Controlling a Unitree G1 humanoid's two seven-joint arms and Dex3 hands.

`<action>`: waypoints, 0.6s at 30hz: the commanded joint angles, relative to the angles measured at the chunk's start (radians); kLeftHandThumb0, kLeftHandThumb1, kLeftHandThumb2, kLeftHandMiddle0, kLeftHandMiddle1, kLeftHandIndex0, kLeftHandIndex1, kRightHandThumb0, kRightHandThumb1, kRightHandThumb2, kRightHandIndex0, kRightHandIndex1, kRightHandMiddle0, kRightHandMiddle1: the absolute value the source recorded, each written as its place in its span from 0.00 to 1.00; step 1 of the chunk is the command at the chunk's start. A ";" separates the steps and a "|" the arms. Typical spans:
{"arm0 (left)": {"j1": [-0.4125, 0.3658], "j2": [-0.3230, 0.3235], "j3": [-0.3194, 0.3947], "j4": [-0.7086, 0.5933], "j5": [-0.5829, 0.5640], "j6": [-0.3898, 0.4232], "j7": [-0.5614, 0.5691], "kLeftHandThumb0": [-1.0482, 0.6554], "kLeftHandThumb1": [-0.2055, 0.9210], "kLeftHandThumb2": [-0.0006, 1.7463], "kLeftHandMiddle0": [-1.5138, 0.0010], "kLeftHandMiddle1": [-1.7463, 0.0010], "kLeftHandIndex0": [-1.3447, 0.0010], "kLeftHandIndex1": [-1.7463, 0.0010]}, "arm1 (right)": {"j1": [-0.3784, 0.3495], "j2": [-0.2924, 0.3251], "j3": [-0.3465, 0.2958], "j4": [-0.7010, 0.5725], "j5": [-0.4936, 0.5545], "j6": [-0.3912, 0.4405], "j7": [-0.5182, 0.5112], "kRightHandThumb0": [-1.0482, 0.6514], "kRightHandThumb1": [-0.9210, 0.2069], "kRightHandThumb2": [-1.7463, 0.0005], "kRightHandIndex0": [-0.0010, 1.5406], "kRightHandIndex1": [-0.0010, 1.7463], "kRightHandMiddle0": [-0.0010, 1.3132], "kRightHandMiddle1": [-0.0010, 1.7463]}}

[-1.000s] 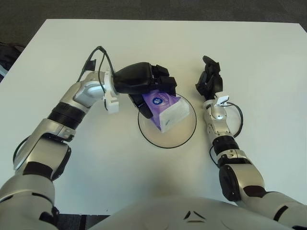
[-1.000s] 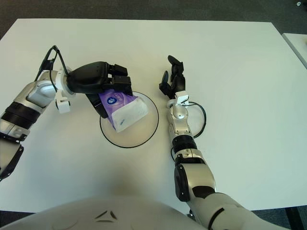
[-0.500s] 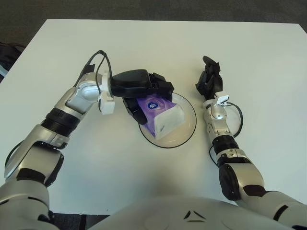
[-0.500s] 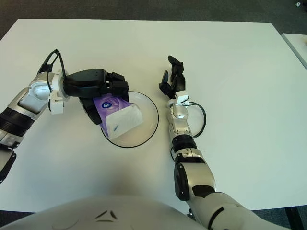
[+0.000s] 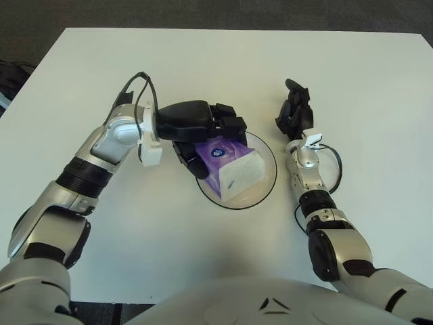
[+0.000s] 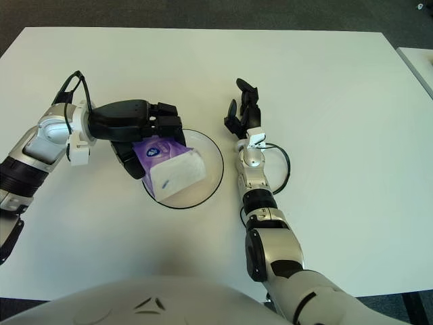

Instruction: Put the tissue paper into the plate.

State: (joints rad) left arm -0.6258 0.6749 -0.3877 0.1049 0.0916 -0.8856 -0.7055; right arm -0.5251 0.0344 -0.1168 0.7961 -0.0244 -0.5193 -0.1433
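The left hand [image 5: 206,132] is reaching over the left rim of the plate [image 5: 265,190] and grasping the tissue paper [image 5: 233,164], a purple and white pack lying inside the plate on the white table [image 5: 203,61]. The right hand [image 5: 295,114] is showing just right of the plate, fingers relaxed and holding nothing.

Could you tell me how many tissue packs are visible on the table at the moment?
1. The tissue pack lies in the plate near the table's middle, the left hand around its purple end. Nothing appears to hide another.
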 commanded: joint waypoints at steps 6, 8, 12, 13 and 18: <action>-0.003 0.002 0.037 0.026 0.120 -0.078 0.020 0.00 1.00 0.34 1.00 0.99 1.00 0.97 | 0.108 -0.006 0.017 0.173 -0.028 0.042 -0.029 0.18 0.00 0.51 0.19 0.00 0.00 0.37; -0.004 -0.006 0.045 0.043 0.150 -0.104 0.039 0.00 1.00 0.30 1.00 1.00 1.00 0.99 | 0.103 -0.010 0.022 0.184 -0.036 0.036 -0.035 0.17 0.00 0.50 0.18 0.00 0.00 0.37; -0.006 -0.022 0.059 0.071 0.189 -0.142 0.070 0.00 1.00 0.26 1.00 1.00 1.00 1.00 | 0.086 -0.019 0.023 0.227 -0.044 0.018 -0.038 0.16 0.00 0.50 0.17 0.00 0.00 0.36; -0.007 -0.024 0.061 0.075 0.194 -0.148 0.076 0.00 1.00 0.26 1.00 1.00 1.00 1.00 | 0.083 -0.020 0.024 0.234 -0.045 0.014 -0.039 0.15 0.00 0.50 0.17 0.00 0.00 0.36; -0.011 -0.035 0.068 0.099 0.227 -0.178 0.105 0.00 1.00 0.23 1.00 1.00 1.00 1.00 | 0.070 -0.026 0.026 0.268 -0.046 -0.007 -0.044 0.14 0.00 0.50 0.16 0.00 0.00 0.36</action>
State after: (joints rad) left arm -0.6265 0.6485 -0.3401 0.1843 0.2849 -1.0303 -0.6363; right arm -0.5871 0.0023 -0.0904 0.9127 -0.0637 -0.5905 -0.1797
